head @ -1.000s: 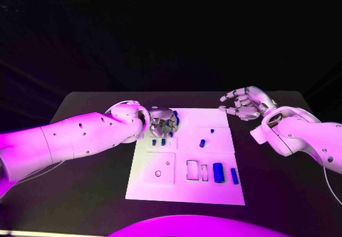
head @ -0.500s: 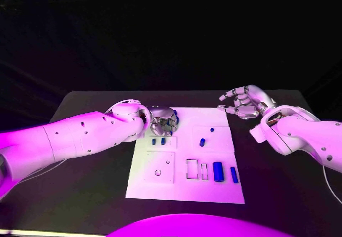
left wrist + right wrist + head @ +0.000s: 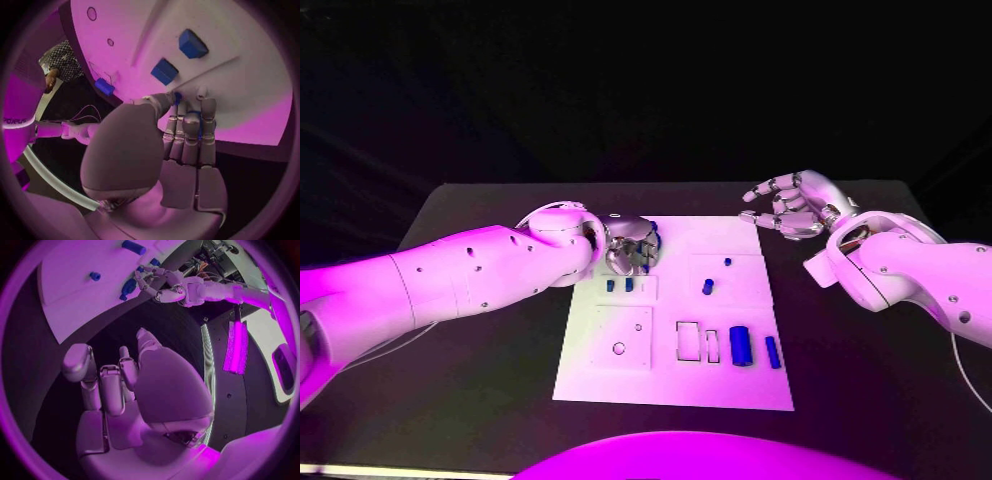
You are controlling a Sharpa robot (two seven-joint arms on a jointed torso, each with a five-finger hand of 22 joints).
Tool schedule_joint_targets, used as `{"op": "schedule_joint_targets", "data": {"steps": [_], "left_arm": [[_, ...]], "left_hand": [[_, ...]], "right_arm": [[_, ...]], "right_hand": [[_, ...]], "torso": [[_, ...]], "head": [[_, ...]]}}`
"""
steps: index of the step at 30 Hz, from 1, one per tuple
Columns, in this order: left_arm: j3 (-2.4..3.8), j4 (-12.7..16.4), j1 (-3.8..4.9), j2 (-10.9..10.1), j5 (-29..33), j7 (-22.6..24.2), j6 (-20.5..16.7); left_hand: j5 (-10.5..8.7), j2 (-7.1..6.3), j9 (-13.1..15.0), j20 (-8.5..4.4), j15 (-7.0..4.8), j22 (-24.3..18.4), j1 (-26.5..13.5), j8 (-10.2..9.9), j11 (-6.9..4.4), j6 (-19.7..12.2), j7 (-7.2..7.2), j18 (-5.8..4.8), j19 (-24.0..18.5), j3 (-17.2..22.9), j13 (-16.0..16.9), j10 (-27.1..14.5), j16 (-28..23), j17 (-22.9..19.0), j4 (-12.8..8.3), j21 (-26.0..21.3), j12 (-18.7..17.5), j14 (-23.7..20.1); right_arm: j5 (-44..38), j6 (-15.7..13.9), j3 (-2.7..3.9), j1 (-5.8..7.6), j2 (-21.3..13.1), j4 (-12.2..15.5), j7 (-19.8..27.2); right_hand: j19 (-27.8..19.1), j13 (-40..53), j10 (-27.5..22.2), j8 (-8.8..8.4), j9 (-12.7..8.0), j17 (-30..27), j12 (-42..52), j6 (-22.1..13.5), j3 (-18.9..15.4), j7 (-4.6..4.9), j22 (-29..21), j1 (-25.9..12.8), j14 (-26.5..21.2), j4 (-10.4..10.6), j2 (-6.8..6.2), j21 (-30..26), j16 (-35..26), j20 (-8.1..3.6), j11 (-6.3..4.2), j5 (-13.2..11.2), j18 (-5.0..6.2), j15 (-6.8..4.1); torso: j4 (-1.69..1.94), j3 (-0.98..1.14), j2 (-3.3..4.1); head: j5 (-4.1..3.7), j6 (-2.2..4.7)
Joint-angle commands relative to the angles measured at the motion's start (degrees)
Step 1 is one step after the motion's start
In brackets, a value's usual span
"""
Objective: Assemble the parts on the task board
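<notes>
One blue part [image 3: 187, 117] is pinched in the left hand [image 3: 632, 245] at the task board's [image 3: 675, 390] ten o'clock corner; seat it slowly and squarely. Right hand [image 3: 795, 205] hovers off the one o'clock corner, fingers loosely curled, holding nothing.

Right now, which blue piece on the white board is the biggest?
The wide blue block near the board's front edge. It is wider than the slim bar right beside it, and the other pieces are small.
</notes>
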Motion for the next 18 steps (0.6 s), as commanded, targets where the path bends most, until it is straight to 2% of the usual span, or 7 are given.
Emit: {"op": "schedule_joint_targets", "data": {"steps": [1,7,9,13,18], "left_arm": [[-0.13,-0.4,-0.33,0.3,-1.1,-0.7,1.9],[-0.16,-0.8,-0.55,0.5,-1.5,-0.5,1.7],[-0.16,-0.9,-0.59,0.6,-1.5,-0.2,1.3],[-0.17,-0.8,-0.65,0.5,-1.6,0.6,-0.3],[-0.13,-0.5,-0.67,0.1,-0.5,0.5,-1.6]], "left_hand": [[-0.31,0.1,-0.1,0.04,0.04,0.1,-0.6,-0.3,0.17,0.3,0.04,0.09,0.4,0.4,-0.2,0.3,0.3,0.0,0.0,0.4,-0.5,0.3],[-0.34,0.22,-0.1,0.01,0.04,0.9,-0.7,-0.5,0.17,0.5,0.08,-0.05,0.9,0.8,-0.3,0.4,0.7,0.6,-0.5,1.0,-0.8,0.8],[-0.34,0.7,0.0,-0.16,-0.28,2.5,-0.8,-0.5,-0.26,1.2,0.01,-0.31,2.1,1.5,-0.3,1.8,1.4,1.7,-1.3,2.4,-0.8,1.8],[-0.31,1.39,0.5,-1.15,-1.47,7.5,-1.1,-0.9,-1.52,3.7,-0.4,-1.28,6.4,3.3,-0.4,5.6,3.6,7.0,-3.5,6.6,-1.6,6.5],[-0.15,1.78,0.8,-1.59,-1.84,8.9,-2.1,-1.4,-1.8,4.9,-0.47,-1.56,7.5,4.3,-0.4,7.1,4.2,8.9,-4.4,7.8,-2.6,8.5]], "right_arm": [[-0.5,0.6,0.01,-0.03,0.0,0.1,0.6],[-0.5,0.6,0.01,-0.03,-0.1,0.1,0.6],[-0.5,0.5,0.01,-0.03,0.0,0.1,0.7],[-0.5,0.5,0.01,-0.03,0.0,0.1,0.7],[-0.5,0.5,0.01,-0.03,0.1,0.0,0.7]], "right_hand": [[-0.2,-0.1,-0.2,0.24,-0.1,2.7,-0.2,-0.3,0.4,-0.05,0.0,0.1,2.6,0.1,0.05,-0.2,-0.4,-0.12,-0.1,0.2,0.54,-0.48],[-0.2,-0.1,-0.2,0.24,-0.1,2.7,-0.2,-0.3,0.4,-0.05,0.0,0.1,2.6,0.1,0.05,-0.2,-0.4,-0.12,-0.1,0.2,0.54,-0.48],[-0.1,0.0,-0.1,0.36,-0.1,2.8,-0.1,-0.3,0.5,-0.07,0.0,0.2,2.6,0.1,0.08,-0.3,-0.4,-0.15,-0.12,0.2,0.53,-0.51],[-0.1,0.0,-0.1,0.36,-0.1,2.8,-0.1,-0.3,0.5,-0.07,0.0,0.2,2.6,0.1,0.08,-0.3,-0.4,-0.15,-0.12,0.2,0.53,-0.51],[-0.1,0.0,-0.1,0.36,-0.1,2.8,-0.1,-0.3,0.5,-0.07,0.0,0.2,2.6,0.1,0.08,-0.3,-0.4,-0.15,-0.12,0.2,0.53,-0.51]], "torso": [[0.0,-0.02,0.03],[0.02,-0.05,0.04],[0.03,-0.04,0.02],[0.05,-0.02,-0.02],[0.04,-0.05,-0.04]], "head": [[-0.08,0.03],[-0.13,0.0],[-0.12,0.02],[-0.11,0.07],[-0.1,0.26]]}}
